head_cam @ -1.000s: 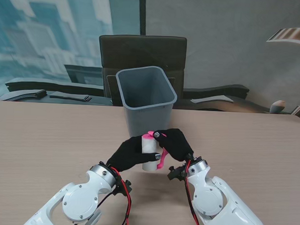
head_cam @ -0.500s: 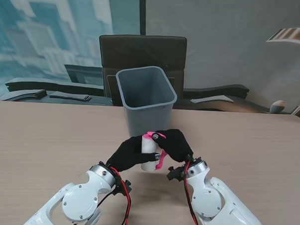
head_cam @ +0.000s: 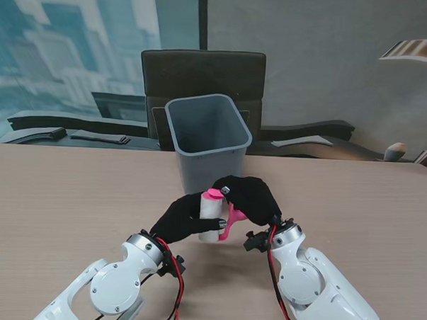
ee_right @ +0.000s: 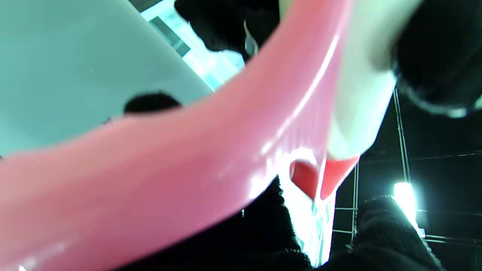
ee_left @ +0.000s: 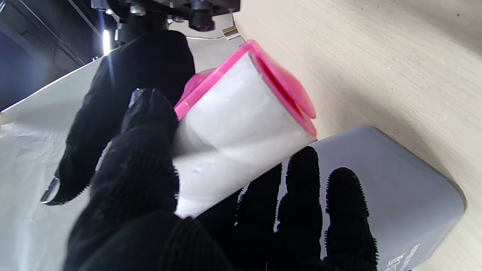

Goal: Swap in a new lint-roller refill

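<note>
Two arms, two black-gloved hands, one roller, one bin, one chair.

Nearest, bottom of the stand frame: both white arms come up from the lower corners and meet just below centre.

Left hand (head_cam: 185, 219): fingers wrapped round the white refill (head_cam: 211, 218), thumb on one side, the others on the far side. Left wrist view confirms the clamp: refill (ee_left: 233, 139) sits between thumb and fingers (ee_left: 301, 195), pink end cap showing at its far end.

Right hand (head_cam: 251, 199): curled over the pink handle (head_cam: 233, 219), fingertips reaching onto the roller's top end. Right wrist view is blurred and mostly filled by the handle (ee_right: 180, 165); gloved fingers lie against it, so it is gripping the handle, but finger placement cannot be read from there.

Roller (head_cam: 215, 215): one, held upright between the two hands, centre of frame, just in front of the bin. Its lower end is clear of the table (head_cam: 63, 203).

Bin (head_cam: 207, 142): one, grey, open, upright, just behind the hands, centre frame. It also appears in the left wrist view (ee_left: 395, 195).

Farthest: one dark chair (head_cam: 202, 69) behind the bin, upper centre, beyond the table edge.
</note>
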Controlling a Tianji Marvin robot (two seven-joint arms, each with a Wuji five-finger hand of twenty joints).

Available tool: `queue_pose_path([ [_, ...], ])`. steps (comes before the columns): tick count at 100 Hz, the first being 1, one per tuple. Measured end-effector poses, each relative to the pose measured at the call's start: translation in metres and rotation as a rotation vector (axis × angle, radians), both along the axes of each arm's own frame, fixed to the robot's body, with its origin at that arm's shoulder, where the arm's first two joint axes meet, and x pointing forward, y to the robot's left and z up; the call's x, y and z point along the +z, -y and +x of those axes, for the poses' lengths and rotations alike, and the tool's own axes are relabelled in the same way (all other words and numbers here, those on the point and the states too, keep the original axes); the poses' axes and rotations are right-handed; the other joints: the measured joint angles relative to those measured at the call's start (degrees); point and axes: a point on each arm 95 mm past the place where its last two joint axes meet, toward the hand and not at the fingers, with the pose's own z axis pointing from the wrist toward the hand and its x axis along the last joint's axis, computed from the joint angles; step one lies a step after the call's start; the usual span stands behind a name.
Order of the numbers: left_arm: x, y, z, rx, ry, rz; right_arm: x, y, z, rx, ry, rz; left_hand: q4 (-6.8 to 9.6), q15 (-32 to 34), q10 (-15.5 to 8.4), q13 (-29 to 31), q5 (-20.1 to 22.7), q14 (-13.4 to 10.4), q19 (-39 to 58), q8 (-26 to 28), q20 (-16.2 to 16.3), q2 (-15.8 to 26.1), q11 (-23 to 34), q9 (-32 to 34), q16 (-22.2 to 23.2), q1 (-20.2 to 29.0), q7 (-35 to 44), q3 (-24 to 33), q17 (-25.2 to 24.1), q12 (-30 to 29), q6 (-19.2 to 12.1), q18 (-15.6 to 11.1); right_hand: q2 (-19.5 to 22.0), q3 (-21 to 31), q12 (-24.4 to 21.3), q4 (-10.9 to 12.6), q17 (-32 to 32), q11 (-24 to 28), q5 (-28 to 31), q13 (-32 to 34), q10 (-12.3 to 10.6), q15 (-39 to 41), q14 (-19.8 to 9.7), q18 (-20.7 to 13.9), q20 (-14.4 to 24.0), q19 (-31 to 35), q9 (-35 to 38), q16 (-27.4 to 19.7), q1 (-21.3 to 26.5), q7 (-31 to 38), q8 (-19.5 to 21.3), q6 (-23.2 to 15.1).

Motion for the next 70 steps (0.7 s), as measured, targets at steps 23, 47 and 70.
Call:
queue_pose_path([
  [23,-0.006,-0.003,0.008,-0.027,0.175,0.114,0.011,0.013,0.0,-0.029,0.063,-0.044,0.0,0.0,-0.02,0.0,0.0,0.0,0.0,0.0,0.0,0.0,0.0,0.0,0.0,0.39,-0.46,0.01,-0.06,0.0,-0.01,0.0,-2.48,3.54,-4.14,0.0,-18.89,-5.33,-4.98,-14.61,2.35,-11.75,1.11,-0.64,2.87,-8.19,-13.4,-1.67,4.42,-2.58,0.34,-0.72],
  [47,-0.009,-0.009,0.015,-0.057,0.333,0.208,0.025,0.022,-0.003,-0.015,0.093,-0.143,0.0,0.01,-0.03,0.0,0.0,0.0,0.0,0.0,0.0,0.0,0.0,0.02,0.0,0.39,-0.47,0.01,-0.08,0.0,-0.01,0.0,-12.84,10.28,-7.17,0.83,-25.53,-8.96,-9.16,-20.75,2.16,-18.07,-0.36,-1.88,5.78,-15.55,-19.39,-1.56,11.58,-4.94,1.14,-2.16],
  [70,-0.011,-0.016,0.018,-0.08,0.469,0.283,0.03,0.024,-0.006,-0.012,0.143,-0.228,0.0,0.03,-0.04,0.0,0.0,0.01,0.0,0.0,0.0,0.0,0.0,0.06,0.0,0.39,-0.48,0.01,-0.08,0.0,-0.01,0.0,-20.08,13.63,-9.38,0.84,-32.12,-14.51,-13.41,-29.1,1.41,-24.48,-2.38,-3.09,5.8,-21.38,-31.18,-2.58,15.58,-6.82,1.14,-4.35],
])
